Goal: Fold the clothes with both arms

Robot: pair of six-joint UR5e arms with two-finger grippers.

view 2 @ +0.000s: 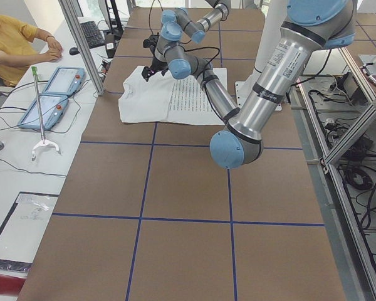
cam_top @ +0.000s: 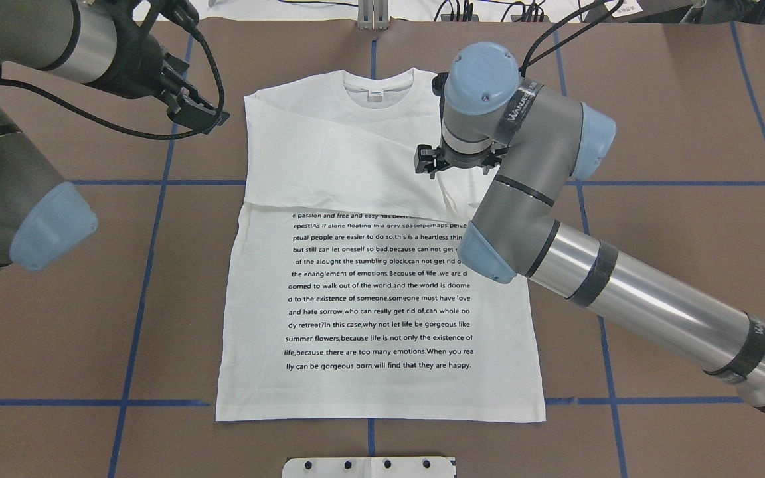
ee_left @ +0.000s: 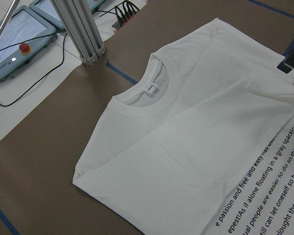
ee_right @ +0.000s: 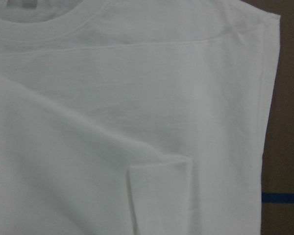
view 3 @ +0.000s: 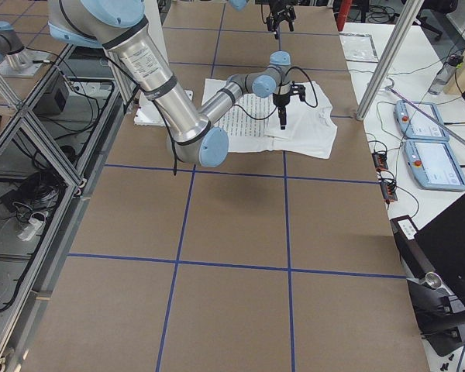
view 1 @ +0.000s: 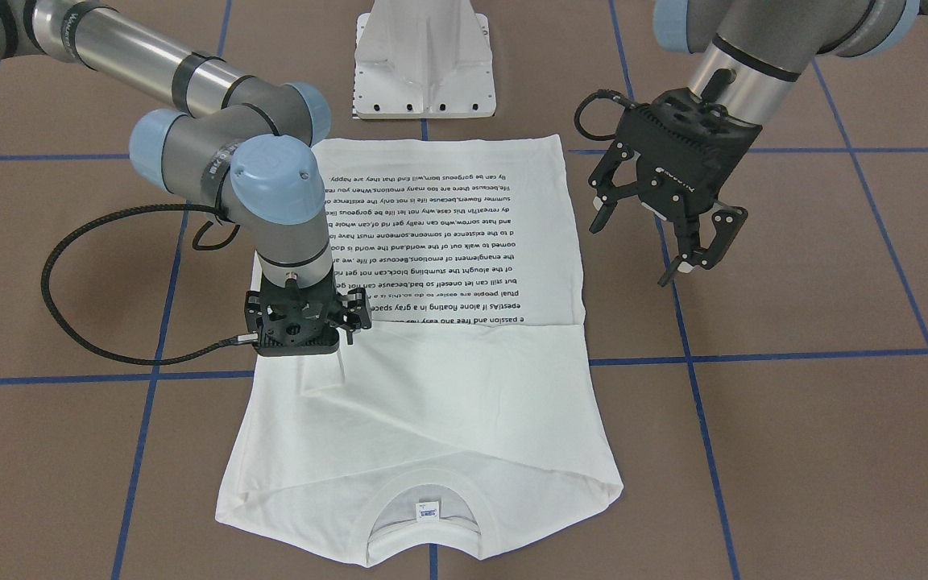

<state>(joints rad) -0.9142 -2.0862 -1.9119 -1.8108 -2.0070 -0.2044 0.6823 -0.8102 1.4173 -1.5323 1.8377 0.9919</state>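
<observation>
Exterior front-facing view has the right gripper (view 1: 296, 326) pointing straight down on the T-shirt (view 1: 432, 419), at the shirt's side on the robot's right, just past the collar-side end of the text block (view 1: 440, 242). It is spread open, and the right wrist view shows only white cloth with a folded sleeve end (ee_right: 159, 169). The left gripper (view 1: 643, 242) hangs off the shirt's opposite side, clear of the cloth, fingers spread wide and holding nothing. The shirt lies flat on the brown table (cam_top: 655, 99), print up, sleeves folded in across the chest, collar (cam_top: 376, 89) and neck label (cam_top: 374, 97) at the end away from the robot. In the overhead view the right arm (cam_top: 621, 285) hides the shirt's edge and the ends of several text lines. The left wrist view cuts off the shirt's hem half. Both side views show the shirt too small for detail.
</observation>
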